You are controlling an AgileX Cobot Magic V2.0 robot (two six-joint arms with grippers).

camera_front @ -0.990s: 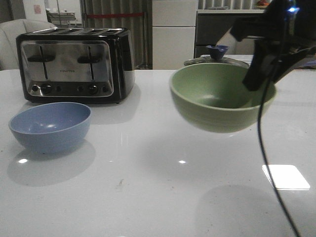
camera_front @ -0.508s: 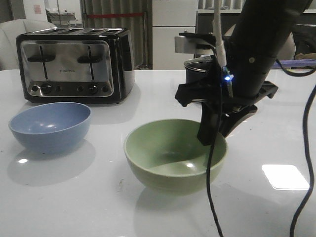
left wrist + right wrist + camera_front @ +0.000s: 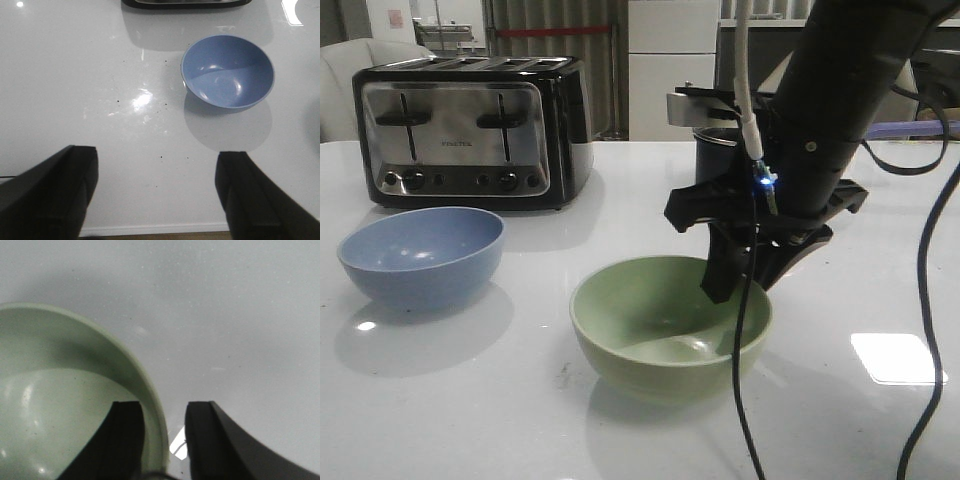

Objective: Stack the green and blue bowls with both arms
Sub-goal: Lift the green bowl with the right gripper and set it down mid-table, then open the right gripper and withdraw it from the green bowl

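The pale green bowl (image 3: 650, 330) stands on the white table in the front middle. My right gripper (image 3: 725, 285) reaches down over its right rim. In the right wrist view the gripper (image 3: 165, 407) straddles the bowl (image 3: 50, 405): one finger sits inside against the rim, the other outside with a small gap, so the jaws are open. The grey-blue bowl (image 3: 420, 255) stands alone at the left, in front of the toaster. My left gripper (image 3: 156, 155) is wide open and empty over the table's near edge, well short of the blue bowl (image 3: 227, 70). It is out of the front view.
A black and chrome toaster (image 3: 470, 130) stands at the back left. A dark saucepan (image 3: 708, 145) sits behind my right arm, mostly hidden. The right arm's cables (image 3: 745, 380) hang in front of the green bowl. The table's front edge (image 3: 150, 229) lies under the left gripper.
The right arm carried the green bowl from high at the right down and left onto the table. In the last half second the bowl settled a little lower. The blue bowl has not moved.
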